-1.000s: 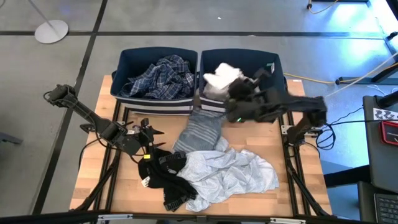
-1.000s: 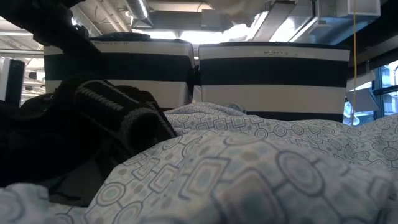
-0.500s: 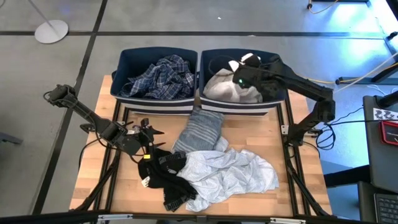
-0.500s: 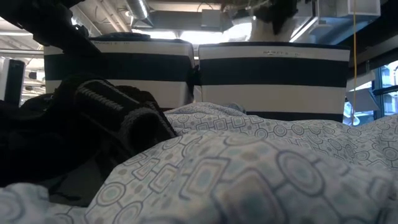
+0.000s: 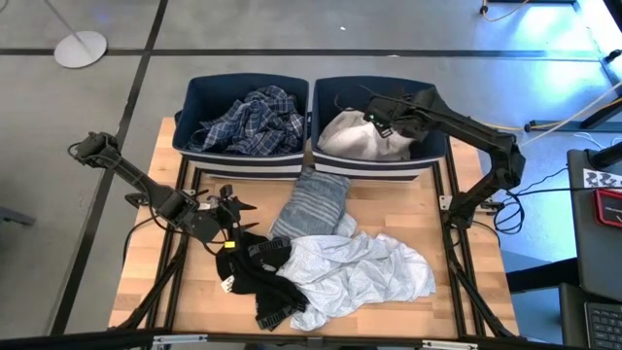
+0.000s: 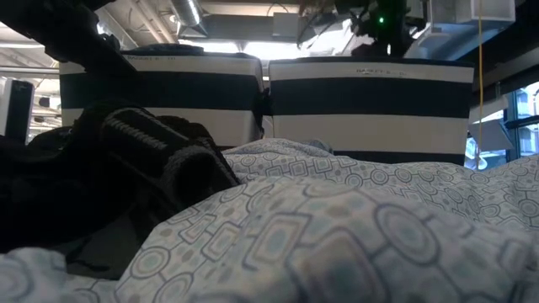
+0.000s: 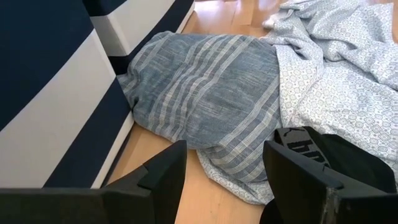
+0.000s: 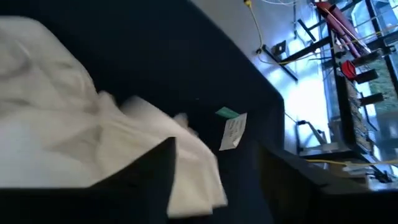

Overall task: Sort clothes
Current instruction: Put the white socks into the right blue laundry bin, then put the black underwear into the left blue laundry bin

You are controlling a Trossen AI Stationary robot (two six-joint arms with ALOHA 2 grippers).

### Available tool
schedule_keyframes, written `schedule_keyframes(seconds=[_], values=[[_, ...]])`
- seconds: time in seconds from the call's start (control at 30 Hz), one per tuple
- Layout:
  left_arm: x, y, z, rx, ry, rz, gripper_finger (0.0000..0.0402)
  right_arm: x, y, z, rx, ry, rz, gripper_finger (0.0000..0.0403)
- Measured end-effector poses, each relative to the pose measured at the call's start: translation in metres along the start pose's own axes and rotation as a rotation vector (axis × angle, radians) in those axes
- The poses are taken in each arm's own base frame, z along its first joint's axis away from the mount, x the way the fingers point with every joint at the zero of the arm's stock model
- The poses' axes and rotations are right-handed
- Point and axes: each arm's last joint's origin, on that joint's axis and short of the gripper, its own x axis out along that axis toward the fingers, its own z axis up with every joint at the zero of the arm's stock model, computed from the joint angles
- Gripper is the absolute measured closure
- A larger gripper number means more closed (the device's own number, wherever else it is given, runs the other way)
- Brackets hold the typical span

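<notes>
Beside the left bin [image 5: 190, 97] holding plaid clothes [image 5: 251, 122], the right bin [image 5: 429, 102] holds a white garment [image 5: 355, 138]; right gripper [image 5: 381, 109] hovers above it, jaws spread, empty; left gripper [image 5: 233, 207] spread near bins

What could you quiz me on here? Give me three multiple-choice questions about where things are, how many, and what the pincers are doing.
1. Where does the white garment lie?
A. in the left bin
B. in the right bin
C. on the table

2. How many garments lie on the wooden table?
A. one
B. three
C. six

3. What is the right pincer holding?
A. nothing
B. a plaid shirt
C. a black garment

Answers: 1 B, the white cloth sits inside the right bin. 2 B, the grey-striped garment, pale patterned garment and black garment. 3 A, its fingers stand open above the white garment.
</notes>
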Motion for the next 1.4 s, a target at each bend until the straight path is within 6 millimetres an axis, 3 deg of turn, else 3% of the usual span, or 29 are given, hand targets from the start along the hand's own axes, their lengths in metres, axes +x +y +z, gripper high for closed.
schedule_keyframes(seconds=[0.13, 0.27, 0.5, 0.83, 1.0, 1.17, 1.4], values=[[0.0, 0.0, 0.0, -0.005, -0.001, 0.0, 0.0199, -0.013, -0.01, 0.007, 0.041, 0.013, 0.107, 0.013], [0.0, 0.0, 0.0, -0.006, -0.003, -0.001, 0.0199, -0.027, -0.016, 0.013, 0.07, 0.062, 0.314, 0.0095], [0.0, 0.0, 0.001, -0.013, -0.006, -0.002, 0.0199, -0.067, 0.006, 0.002, -0.011, -0.04, 0.443, 0.0082], [0.0, 0.0, 0.003, -0.039, -0.029, 0.014, 0.0199, -0.138, 0.038, -0.039, -0.177, -0.292, 0.519, 0.0081], [0.0, 0.0, 0.002, -0.047, -0.027, 0.018, 0.0199, -0.162, 0.059, -0.068, -0.273, -0.39, 0.578, 0.0081], [0.0, 0.0, 0.002, -0.049, -0.026, 0.018, 0.0199, -0.165, 0.094, -0.102, -0.406, -0.411, 0.667, 0.0081], [0.0, 0.0, 0.002, -0.042, -0.023, 0.019, 0.0199, -0.141, 0.143, -0.149, -0.499, -0.359, 0.799, 0.0081]])
